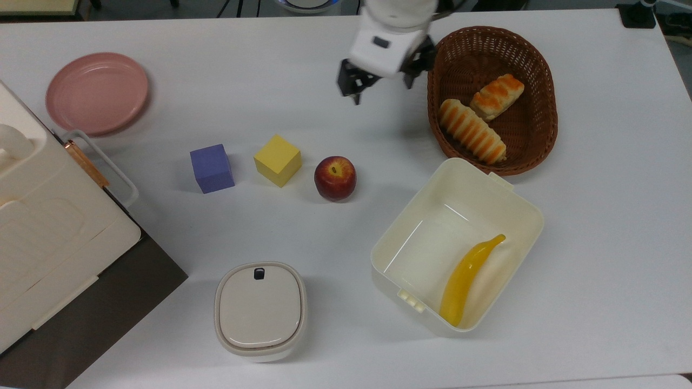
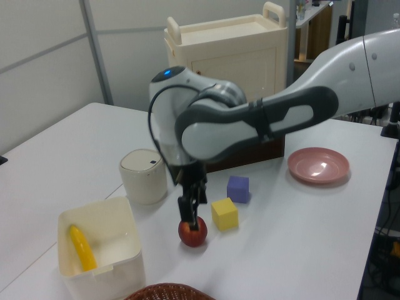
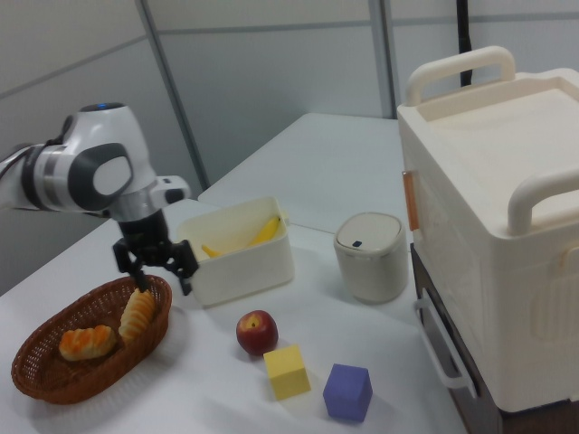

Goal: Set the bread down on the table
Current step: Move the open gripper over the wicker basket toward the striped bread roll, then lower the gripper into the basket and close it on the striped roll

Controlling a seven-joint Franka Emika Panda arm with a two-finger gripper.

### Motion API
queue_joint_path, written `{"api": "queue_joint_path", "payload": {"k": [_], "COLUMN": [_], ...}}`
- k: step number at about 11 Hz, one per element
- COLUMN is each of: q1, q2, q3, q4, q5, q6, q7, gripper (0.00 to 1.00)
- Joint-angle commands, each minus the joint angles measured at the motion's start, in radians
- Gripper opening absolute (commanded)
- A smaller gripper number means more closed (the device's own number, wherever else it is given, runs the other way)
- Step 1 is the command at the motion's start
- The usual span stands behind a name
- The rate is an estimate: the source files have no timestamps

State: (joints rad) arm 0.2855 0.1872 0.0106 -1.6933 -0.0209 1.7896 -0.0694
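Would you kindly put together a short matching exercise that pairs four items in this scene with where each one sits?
Items:
1. bread
2. banana
3. apple
4. pink plate

Places:
A. lying in the cream open box
B. on the table, just at the top view's right of the yellow cube
C. in the wicker basket, beside the shorter bun
D. near the table's edge at the top view's left

Pairs: 1-C, 2-A, 3-B, 4-D
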Motion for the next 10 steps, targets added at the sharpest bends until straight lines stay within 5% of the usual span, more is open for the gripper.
{"api": "queue_joint_path", "payload": {"k": [1, 6, 10], "q1": [0.110, 0.245, 0.271], "q2": [0.046, 0.147, 0.225], "q3": [-0.012, -0.012, -0.012], "q4": [-0.026, -0.025, -0.017], "q5": [0.003, -0.004, -0.074], "q6": [0.080, 0.152, 0.224], "q7": [0.084, 0.216, 0.307], "gripper": [1.00, 1.00, 1.00]}}
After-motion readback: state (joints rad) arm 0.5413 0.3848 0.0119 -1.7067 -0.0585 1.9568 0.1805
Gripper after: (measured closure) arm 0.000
